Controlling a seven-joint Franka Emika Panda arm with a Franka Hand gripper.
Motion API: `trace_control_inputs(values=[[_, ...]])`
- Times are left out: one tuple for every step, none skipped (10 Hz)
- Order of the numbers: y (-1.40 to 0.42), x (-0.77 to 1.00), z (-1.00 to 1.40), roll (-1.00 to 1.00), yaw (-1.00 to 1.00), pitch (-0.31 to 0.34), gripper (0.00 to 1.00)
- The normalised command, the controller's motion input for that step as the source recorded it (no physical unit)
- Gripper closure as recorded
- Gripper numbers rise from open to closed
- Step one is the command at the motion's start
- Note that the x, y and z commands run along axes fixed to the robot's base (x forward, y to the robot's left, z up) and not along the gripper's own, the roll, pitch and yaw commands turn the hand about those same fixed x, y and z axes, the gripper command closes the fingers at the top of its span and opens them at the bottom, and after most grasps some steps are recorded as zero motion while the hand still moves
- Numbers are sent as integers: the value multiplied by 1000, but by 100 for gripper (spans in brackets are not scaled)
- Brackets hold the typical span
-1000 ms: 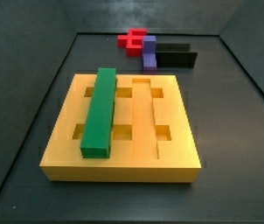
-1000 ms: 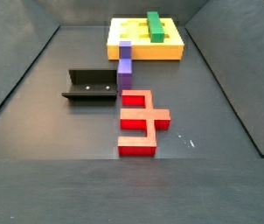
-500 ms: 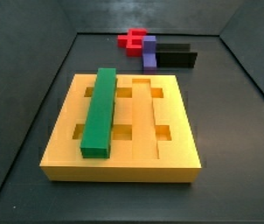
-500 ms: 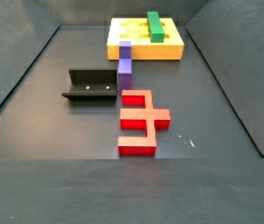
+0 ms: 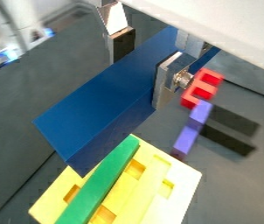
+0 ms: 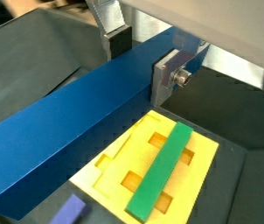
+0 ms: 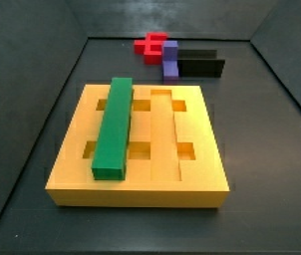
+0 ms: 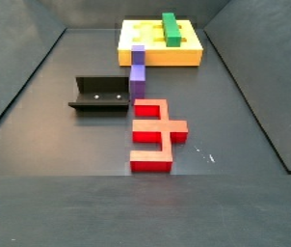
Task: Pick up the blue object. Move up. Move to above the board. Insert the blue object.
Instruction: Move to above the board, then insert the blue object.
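In a wrist view, the long dark blue rectangular bar [image 5: 105, 109] is seen clamped between the flat silver fingers [image 5: 169, 79] of the tool [image 5: 144, 59]; the tool is narrowed onto the bar, held high above the dark table [image 5: 30, 96]. Far below lie the large flat yellow grooved board [image 5: 170, 188], carrying a long green bar [image 5: 103, 186], a short purple block [image 5: 191, 136], a red cross-shaped piece [image 5: 200, 87] and the dark L-shaped fixture [image 5: 230, 129].

In a wrist view the blue bar [image 6: 87, 109] is grasped near its middle, so a good length hangs out to both sides of the tool [image 6: 142, 54], above the board [image 6: 108, 166] and the green bar [image 6: 165, 168]. The wrist appears to point straight down.

In both side views neither arm nor blue bar is shown; the board [image 7: 200, 169] [image 8: 187, 56] is seen with the green bar [image 7: 114, 127] [image 8: 171, 28] seated in its left groove, the purple block [image 8: 138, 74] standing between board and red piece [image 8: 153, 135].

The risk judged from here: even with a grip near its middle the bar could tilt or swing, so that on descent an end catches a groove edge or strikes the green bar; misalignment with the free groove would jam it
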Motion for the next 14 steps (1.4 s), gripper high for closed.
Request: trace_control_inputs(values=[[-38,85,29,109,562,213,100],[-35,85,23,102,280,172,100],[0,-29,0,0,0,0,100],[-43,0,0,0,0,0,100],[-306,97,-260,0,-23,-16,100],[-251,294,-791,0,-6,0,100],[-334,369,-1000,0,0,-9,100],[-369,411,-1000,-4,0,-34,100],[-397,440,-960,-74,0,-71,100],[-403,349,-823,-124,0,-90,100],[-320,257,-823,-124,0,-89,100],[-237,137,-886,-99,3,-67,100],[-169,111,-949,-77,26,-44,100],[-163,114,-1000,0,69,-90,100]])
